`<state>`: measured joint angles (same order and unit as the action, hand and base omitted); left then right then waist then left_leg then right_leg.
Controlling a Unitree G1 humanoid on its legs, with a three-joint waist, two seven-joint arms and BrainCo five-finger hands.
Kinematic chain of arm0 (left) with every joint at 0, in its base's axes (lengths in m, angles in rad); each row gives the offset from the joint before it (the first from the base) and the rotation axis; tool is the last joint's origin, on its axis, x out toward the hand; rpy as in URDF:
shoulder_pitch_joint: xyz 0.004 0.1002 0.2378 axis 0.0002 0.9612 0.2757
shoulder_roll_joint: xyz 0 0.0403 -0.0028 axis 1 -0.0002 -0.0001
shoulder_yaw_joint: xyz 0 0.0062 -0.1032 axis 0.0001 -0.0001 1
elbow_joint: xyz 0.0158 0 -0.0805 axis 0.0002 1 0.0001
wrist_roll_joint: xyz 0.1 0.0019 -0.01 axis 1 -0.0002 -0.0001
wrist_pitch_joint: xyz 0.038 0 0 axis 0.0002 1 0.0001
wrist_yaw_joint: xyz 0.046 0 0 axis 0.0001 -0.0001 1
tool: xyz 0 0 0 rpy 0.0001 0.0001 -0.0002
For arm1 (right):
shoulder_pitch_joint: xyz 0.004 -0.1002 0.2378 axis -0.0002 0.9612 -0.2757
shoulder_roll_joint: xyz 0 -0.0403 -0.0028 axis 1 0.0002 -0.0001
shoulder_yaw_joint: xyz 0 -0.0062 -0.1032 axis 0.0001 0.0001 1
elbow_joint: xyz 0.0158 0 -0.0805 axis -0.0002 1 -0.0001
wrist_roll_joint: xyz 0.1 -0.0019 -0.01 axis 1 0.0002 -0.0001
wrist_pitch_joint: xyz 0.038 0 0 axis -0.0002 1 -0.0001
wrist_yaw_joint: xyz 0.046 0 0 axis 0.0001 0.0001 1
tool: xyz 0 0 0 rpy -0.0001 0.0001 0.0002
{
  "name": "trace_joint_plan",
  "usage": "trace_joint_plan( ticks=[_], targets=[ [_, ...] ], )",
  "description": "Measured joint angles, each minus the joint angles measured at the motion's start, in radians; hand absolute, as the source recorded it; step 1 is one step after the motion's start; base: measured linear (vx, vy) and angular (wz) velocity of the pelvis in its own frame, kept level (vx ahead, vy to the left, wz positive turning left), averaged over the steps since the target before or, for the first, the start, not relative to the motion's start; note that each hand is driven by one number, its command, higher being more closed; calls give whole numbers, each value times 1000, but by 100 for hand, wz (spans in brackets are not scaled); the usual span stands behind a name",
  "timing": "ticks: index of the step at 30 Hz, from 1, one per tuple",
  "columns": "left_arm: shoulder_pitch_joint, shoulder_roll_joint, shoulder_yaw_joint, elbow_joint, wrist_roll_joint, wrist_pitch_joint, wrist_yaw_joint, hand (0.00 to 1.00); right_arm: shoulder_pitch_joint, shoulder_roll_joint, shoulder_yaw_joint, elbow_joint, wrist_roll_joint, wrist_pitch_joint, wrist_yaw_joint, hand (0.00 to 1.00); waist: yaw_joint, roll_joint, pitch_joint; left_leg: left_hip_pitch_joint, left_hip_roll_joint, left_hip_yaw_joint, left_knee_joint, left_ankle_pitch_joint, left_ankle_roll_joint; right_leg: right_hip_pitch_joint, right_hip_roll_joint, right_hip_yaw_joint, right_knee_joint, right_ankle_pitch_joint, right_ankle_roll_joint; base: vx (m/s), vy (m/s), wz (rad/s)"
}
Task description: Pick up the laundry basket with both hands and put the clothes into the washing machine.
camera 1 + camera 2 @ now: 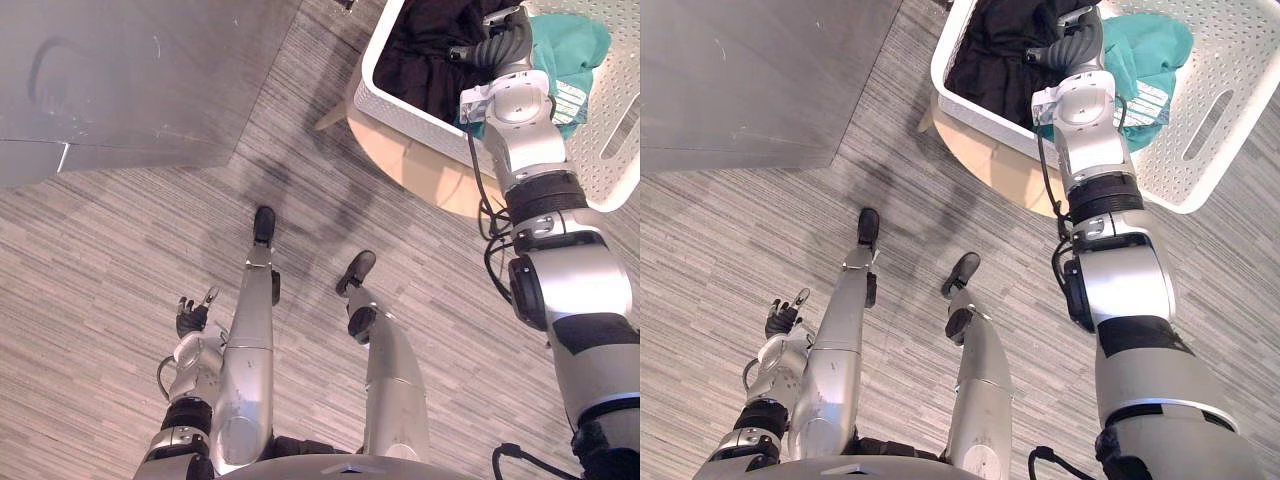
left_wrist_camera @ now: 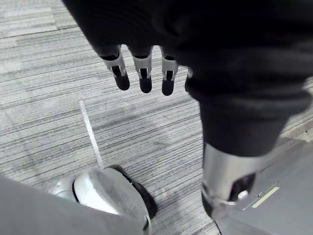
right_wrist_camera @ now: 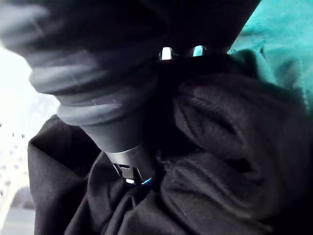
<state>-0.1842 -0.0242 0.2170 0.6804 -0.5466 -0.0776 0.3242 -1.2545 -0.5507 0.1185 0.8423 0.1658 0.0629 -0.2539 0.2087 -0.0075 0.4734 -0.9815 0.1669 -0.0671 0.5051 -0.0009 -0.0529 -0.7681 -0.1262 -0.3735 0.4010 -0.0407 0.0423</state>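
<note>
A white laundry basket (image 1: 410,112) rests on a round wooden stool (image 1: 420,165) at the upper right. Inside lie a black garment (image 1: 430,50) and a teal garment (image 1: 570,50). My right hand (image 1: 505,40) reaches down into the basket. In its wrist view the thumb (image 3: 129,164) and fingers (image 3: 166,51) dig into the black garment (image 3: 220,127), and a fold of cloth is bunched between them. My left hand (image 1: 190,318) hangs low beside my left leg, far from the basket. Its fingers (image 2: 142,73) are straight and hold nothing.
A large grey flat panel (image 1: 130,80) fills the upper left, its corner reaching towards the stool. Striped grey carpet (image 1: 100,260) covers the floor between the panel and the basket.
</note>
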Motion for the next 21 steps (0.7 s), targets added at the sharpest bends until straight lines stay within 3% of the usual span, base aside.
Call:
trace_joint_plan(
  ticks=[10,21],
  targets=[
    [3,-1,16,22,-2,3,3,0,110,86,-268,-92,435,-64,-104,100,-26,-1,-1,87,-6,14,-20,2,-2,64,-14,4,26,-18,0,53,-14,5],
    [23,5,9,50,-9,30,-2,0,162,214,-378,-304,638,-153,-147,100,-58,-1,-3,240,-49,21,-73,15,-12,157,-79,5,123,-92,4,43,-46,17]
  ],
)
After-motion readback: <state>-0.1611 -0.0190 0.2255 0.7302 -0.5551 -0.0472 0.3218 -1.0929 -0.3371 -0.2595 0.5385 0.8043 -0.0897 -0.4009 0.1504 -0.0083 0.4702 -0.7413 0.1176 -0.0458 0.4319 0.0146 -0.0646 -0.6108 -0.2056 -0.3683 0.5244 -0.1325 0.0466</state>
